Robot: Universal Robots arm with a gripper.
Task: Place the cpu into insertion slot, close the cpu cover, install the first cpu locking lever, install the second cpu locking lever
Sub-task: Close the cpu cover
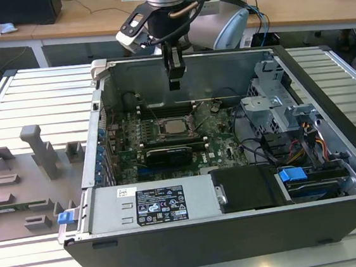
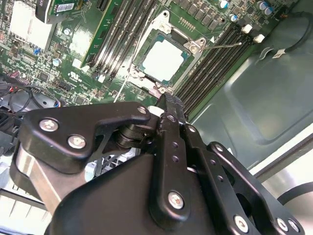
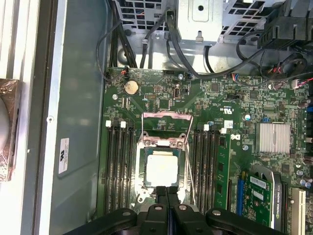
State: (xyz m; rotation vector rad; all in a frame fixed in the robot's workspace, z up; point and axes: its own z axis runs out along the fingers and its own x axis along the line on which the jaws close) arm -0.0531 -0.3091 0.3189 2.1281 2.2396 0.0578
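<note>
My black two-fingered gripper hangs in the upper middle of the exterior view, inside the open dark-grey metal computer case. Both wrist views show its fingers pressed together with nothing between them. Just below and beyond the fingertips lies the cpu, a small flat square chip with a dull silver top. It is seated in the insertion slot, the square dark-framed socket at the middle of the exterior view. So I judge the placing done and the closing of the cover to be the step in hand. The cpu cover, a thin metal frame plate with a large window, seems to stand tilted up from the socket's far edge rather than lying over the chip, though I cannot be sure of its angle. Closing it would call for a gentle push on that frame until it lies flat, without touching the chip. I count one chip, one socket, one cover and two thin wire locking levers, neither of which looks latched. Two banks of long black memory slots flank the socket. Farther off sits one round silver coin battery.
</note>
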